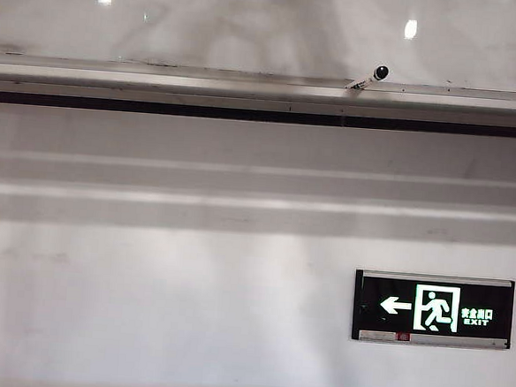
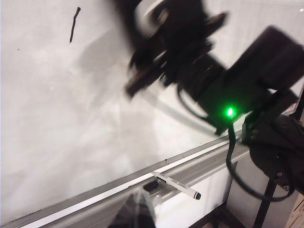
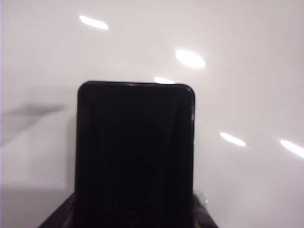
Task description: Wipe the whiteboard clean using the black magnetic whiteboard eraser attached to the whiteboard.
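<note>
Whiteboard (image 2: 71,118) fills most of your left wrist view, glossy and smudged, with one short black stroke (image 2: 74,24) high on it. Your black magnetic whiteboard eraser (image 3: 135,154) sits dead centre in the right wrist view, a dark rounded block against the shiny board, with dark gripper parts just showing at either lower corner; the right gripper looks clamped on it, though the fingers themselves are mostly hidden behind the block.

Along the board's lower edge runs the silver ledge (image 2: 118,183), and on it lies a white marker (image 2: 176,183) with a black cap, its tip poking past the ledge. In the exterior view you see the same marker (image 1: 369,77) tilted on the ledge (image 1: 160,79), and below it on the wall a lit exit sign (image 1: 432,309).

From the left wrist camera your right arm (image 2: 199,71) reaches up across the board, blurred, a green light glowing on its body. Your left gripper shows in no picture clearly; its jaws are closed, holding nothing you can see.
</note>
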Controlling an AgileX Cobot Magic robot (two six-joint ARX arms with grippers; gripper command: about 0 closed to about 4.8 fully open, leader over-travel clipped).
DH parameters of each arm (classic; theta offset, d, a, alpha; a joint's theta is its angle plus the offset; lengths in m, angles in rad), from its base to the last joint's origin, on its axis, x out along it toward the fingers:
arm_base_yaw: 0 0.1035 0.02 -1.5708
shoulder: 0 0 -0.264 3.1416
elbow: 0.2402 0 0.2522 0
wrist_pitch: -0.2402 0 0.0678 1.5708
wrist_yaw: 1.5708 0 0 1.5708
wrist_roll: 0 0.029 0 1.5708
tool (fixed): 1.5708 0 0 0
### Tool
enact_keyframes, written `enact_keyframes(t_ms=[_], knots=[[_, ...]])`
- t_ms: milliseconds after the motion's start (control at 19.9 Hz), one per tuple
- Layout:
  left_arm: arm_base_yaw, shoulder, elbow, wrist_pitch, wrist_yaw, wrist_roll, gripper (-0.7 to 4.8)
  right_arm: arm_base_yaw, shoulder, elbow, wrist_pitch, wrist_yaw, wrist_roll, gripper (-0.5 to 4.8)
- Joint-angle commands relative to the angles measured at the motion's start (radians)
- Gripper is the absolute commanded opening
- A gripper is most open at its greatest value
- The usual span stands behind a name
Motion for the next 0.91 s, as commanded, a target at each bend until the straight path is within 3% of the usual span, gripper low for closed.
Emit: enact_keyframes(t_ms=[50, 302, 453, 554, 907], knots=[[0.001, -0.003, 0.006, 0.006, 0.015, 0.000, -0.05, 0.010, 0.000, -0.008, -0.092, -0.093, 0.037, 0.08], [0.001, -0.003, 0.006, 0.006, 0.023, -0.007, -0.05, 0.021, 0.013, -0.034, -0.143, -0.161, 0.034, 0.08], [0.001, -0.003, 0.006, 0.006, 0.024, -0.007, -0.05, 0.026, 0.026, -0.034, -0.145, -0.262, 0.033, 0.08], [0.001, -0.004, 0.006, 0.005, 0.027, -0.007, -0.05, 0.044, 0.036, -0.034, -0.145, -0.254, 0.032, 0.08], [0.001, -0.004, 0.006, 0.006, 0.027, -0.007, -0.05, 0.045, 0.060, -0.034, -0.003, 0.048, 0.002, 0.08]])
